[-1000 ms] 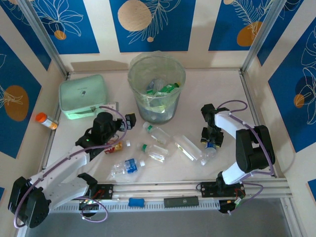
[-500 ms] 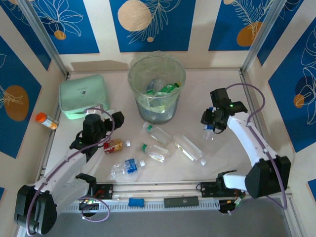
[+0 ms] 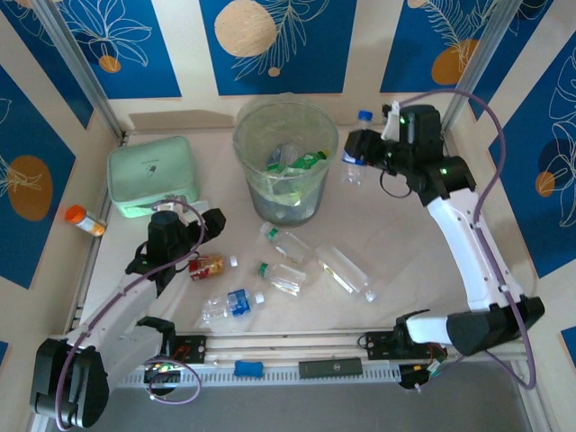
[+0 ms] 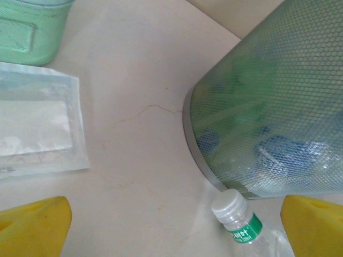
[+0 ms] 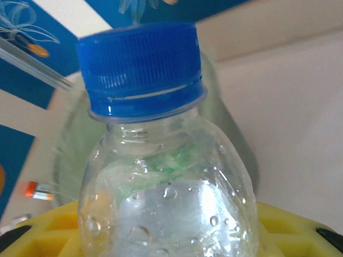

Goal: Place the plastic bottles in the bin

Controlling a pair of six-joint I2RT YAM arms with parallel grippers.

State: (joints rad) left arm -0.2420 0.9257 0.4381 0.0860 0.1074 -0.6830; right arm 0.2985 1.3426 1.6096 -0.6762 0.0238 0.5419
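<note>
Bin (image 3: 261, 193): standing at far middle of table, holding several bottles inside. Mint case (image 3: 151, 173): lying to its left. R gripper (image 3: 354, 148): clamping blue-capped bottle (image 5: 161, 187), hanging raised just right of bin rim. L gripper (image 4: 174, 230): gaping wide, hovering low nr bin base, by white-capped bottle (image 4: 238, 220). Other loose bottles (image 3: 281, 276): lying on table btwn arms.

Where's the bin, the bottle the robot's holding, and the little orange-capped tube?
bin (image 3: 288, 211), top view, front wall
held bottle (image 5: 142, 61), right wrist view, blue cap
orange-capped vial (image 3: 74, 214), top view, orange cap
</note>
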